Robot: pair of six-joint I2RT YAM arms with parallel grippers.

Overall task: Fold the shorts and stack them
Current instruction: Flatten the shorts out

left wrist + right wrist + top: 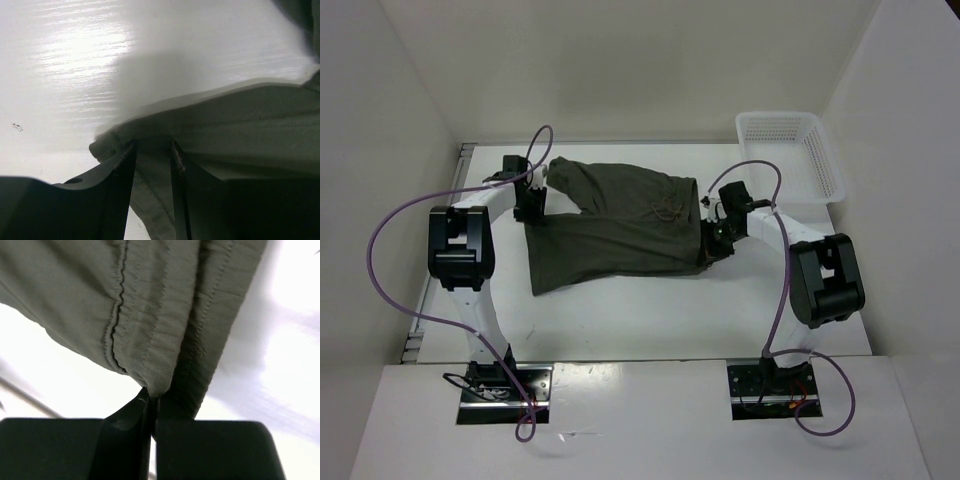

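While the shorts [610, 235] lie spread on the table [650, 320], waistband to the R and both legs pointing L, each arm is down at one end of the cloth. The far leg looks shorter and rumpled at its end. The near leg lies flatter and reaches further toward the near-L. The drawstring [668, 210] sits loose on top by the waistband.

L gripper [532, 205] is at the L edge, at the far corner of the near leg's hem. L wrist view: its fingers [122, 170] stand partly apart, straddling a hemmed edge, w/ cloth showing in the gap btwn them. Whether the pads press the fabric can't be told.

R gripper [712, 238] is at the waistband's near-R corner. R wrist view: jaws closed tight, w/ a fold of the ribbed waistband pinched btwn the tips and the cloth fanning out from there.

A white basket [790, 155] stands at the far-R corner, apart from the shorts.
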